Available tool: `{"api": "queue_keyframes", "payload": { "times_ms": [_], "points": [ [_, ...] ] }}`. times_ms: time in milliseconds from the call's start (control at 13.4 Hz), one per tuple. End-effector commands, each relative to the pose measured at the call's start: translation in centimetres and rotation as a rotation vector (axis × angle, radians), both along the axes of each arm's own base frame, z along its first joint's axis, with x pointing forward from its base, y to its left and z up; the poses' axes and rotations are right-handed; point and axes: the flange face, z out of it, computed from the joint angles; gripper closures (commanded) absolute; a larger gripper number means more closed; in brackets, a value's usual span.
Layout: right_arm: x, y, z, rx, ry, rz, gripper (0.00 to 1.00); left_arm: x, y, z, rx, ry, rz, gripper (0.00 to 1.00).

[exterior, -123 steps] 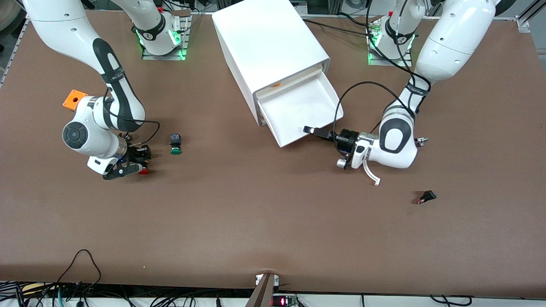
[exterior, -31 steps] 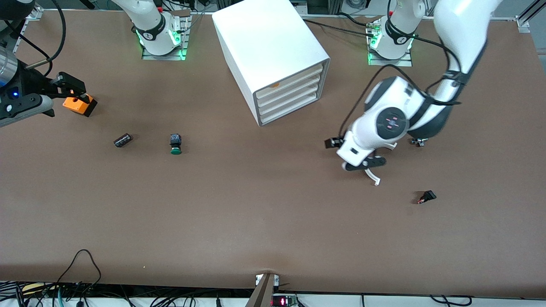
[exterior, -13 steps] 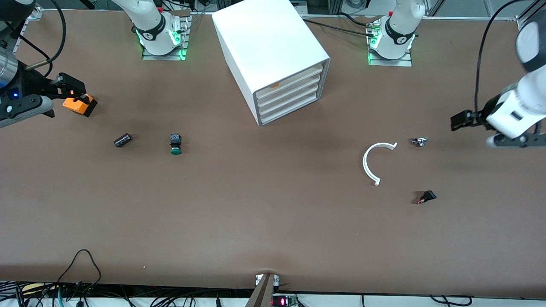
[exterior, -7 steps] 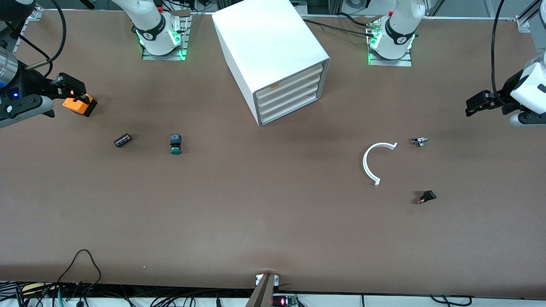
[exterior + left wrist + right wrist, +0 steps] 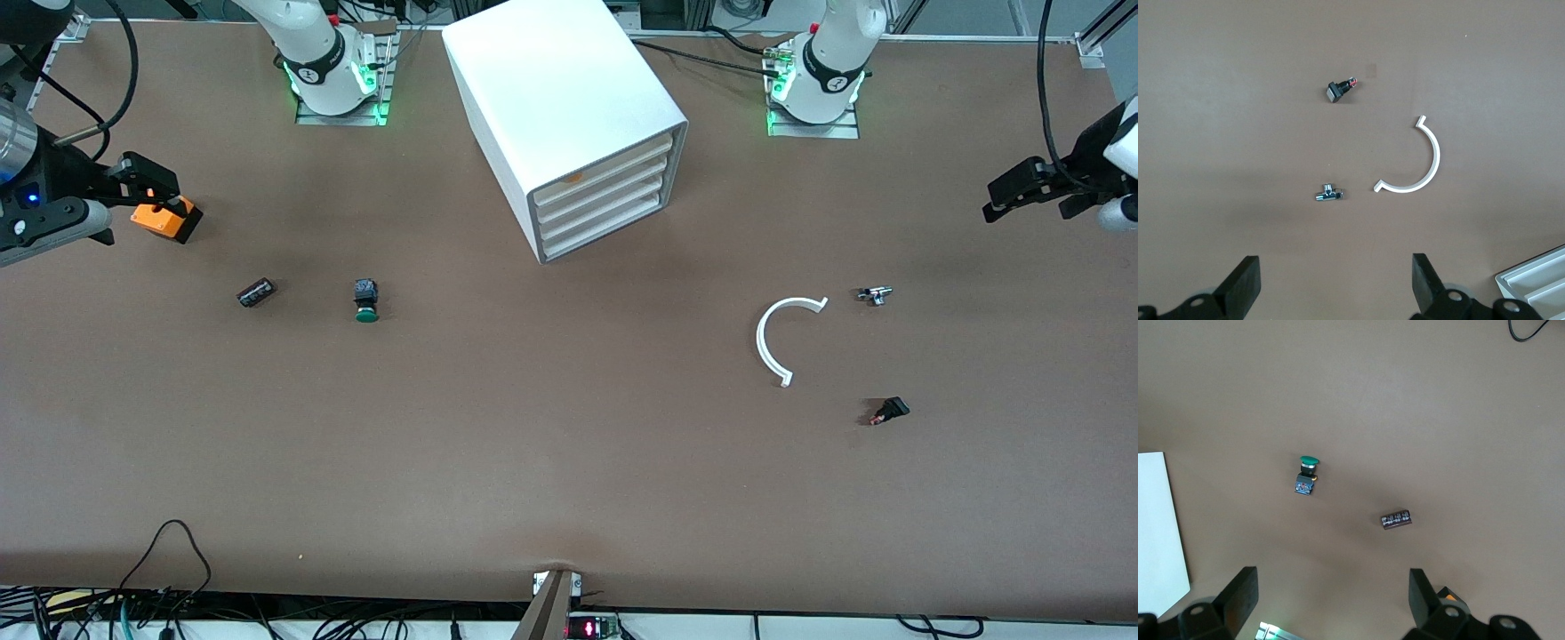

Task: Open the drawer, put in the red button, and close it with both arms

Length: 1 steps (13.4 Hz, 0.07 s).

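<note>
Front view: the drawer (image 5: pixel 597 192) sits shut in its cabinet (image 5: pixel 564 116), well away from the spread-fingered, empty left gripper (image 5: pixel 1022 188) and right gripper (image 5: pixel 133 182). The red button is out of sight, presumably inside; little risk remains.

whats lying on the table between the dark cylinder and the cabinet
The green-capped button lies there, nearer the dark cylinder than the cabinet; the rest of that stretch is bare brown tabletop. The front view shows it best.

Bare table fronts the cabinet (image 5: pixel 569 107) (white arc (image 5: pixel 773 342) lies aside).
</note>
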Motion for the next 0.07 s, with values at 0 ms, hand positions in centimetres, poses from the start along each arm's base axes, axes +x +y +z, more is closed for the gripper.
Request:
{"api": "queue_keyframes", "payload": {
  "times_ms": [0],
  "points": [
    [0.17,0.03,0.32,-0.011,-0.007,-0.006,0.00,-0.02,-0.26,1.21,0.008,-0.004,-0.012,0.00]
  ]
}}
